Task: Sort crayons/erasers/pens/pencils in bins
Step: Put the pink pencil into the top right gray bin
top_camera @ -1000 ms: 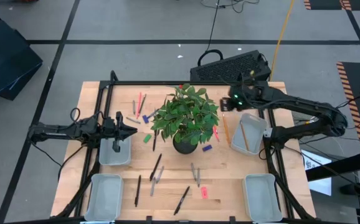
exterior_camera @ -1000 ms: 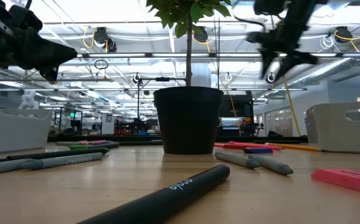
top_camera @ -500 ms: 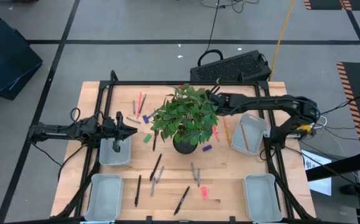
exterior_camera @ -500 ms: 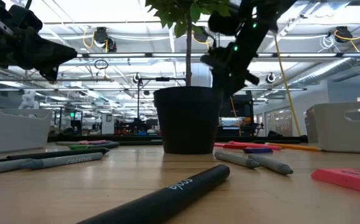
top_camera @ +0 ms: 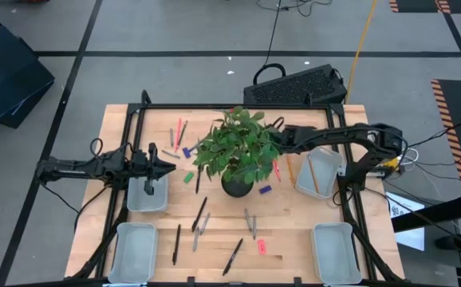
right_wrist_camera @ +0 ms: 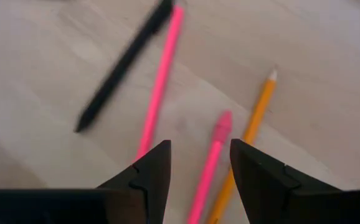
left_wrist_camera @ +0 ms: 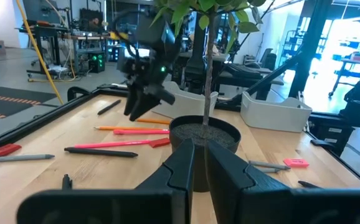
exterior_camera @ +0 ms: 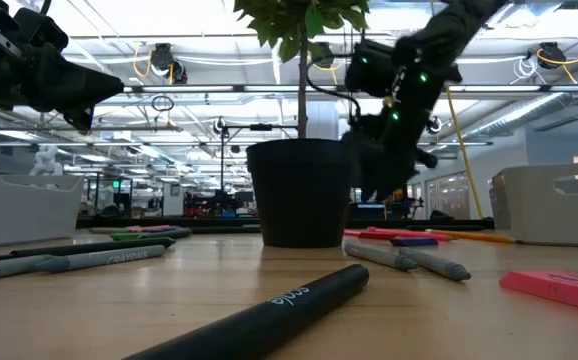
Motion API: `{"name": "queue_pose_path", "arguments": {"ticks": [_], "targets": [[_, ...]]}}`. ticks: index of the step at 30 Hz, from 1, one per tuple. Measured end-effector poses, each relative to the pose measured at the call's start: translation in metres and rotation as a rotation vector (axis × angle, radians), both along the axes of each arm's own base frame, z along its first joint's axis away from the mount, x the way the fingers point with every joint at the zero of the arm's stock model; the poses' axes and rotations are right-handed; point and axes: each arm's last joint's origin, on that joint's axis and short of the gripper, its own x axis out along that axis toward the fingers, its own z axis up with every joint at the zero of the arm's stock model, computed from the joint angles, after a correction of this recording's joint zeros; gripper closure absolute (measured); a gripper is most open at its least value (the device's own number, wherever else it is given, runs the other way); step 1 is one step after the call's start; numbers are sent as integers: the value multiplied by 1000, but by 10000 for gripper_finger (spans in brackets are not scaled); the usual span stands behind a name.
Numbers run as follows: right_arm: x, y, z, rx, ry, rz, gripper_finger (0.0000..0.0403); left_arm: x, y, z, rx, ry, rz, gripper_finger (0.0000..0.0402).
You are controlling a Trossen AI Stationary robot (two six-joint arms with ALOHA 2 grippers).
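From above, your right pincer (top_camera: 277, 142) is reaching beside the potted plant (top_camera: 237, 151), over pencils on the tabletop (top_camera: 294, 215); your left pincer (top_camera: 169, 167) is waiting above a bin (top_camera: 147, 195). Its wrist camera is showing fingers (left_wrist_camera: 183, 165) nearly closed, empty. The right wrist camera is showing fingers (right_wrist_camera: 152, 171) parted, empty, over a pink pencil (right_wrist_camera: 208, 168) beside an orange pencil (right_wrist_camera: 251, 134).

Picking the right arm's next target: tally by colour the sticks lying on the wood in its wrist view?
Slim black pen: 1
Thin pink sticks: 2
Thin orange pencil with a pale tip: 1
Total: 4
Right gripper hangs open above them; left gripper waits shut over the wooden table's left side.
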Motion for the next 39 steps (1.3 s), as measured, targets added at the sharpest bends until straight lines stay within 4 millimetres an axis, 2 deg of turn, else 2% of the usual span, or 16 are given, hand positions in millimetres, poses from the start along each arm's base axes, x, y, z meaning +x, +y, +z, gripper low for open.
{"name": "queue_pose_path", "arguments": {"ticks": [4, 11, 16, 22, 26, 30, 34, 39], "targets": [[-5, 4, -13, 3, -49, -40, 244, 0, 0, 0, 0, 0, 0, 360], [-2, 7, -15, -50, -47, -49, 258, 0, 0, 0, 0, 0, 0, 360], [11, 2, -23, -78, -112, -24, 259, 0, 0, 0, 0, 0, 0, 360], [20, -1, -46, -48, -111, 17, 259, 0, 0, 0, 0, 1, 0, 360], [26, 5, -59, -79, -77, 48, 259, 0, 0, 0, 0, 1, 0, 360], [27, 14, -63, -113, -35, 78, 260, 0, 0, 0, 0, 0, 0, 360], [25, 20, -65, -117, 3, 91, 278, 0, 0, 0, 0, 1, 0, 360], [22, 22, -68, -76, 30, 80, 325, 0, 0, 0, 0, 1, 0, 360]]}}
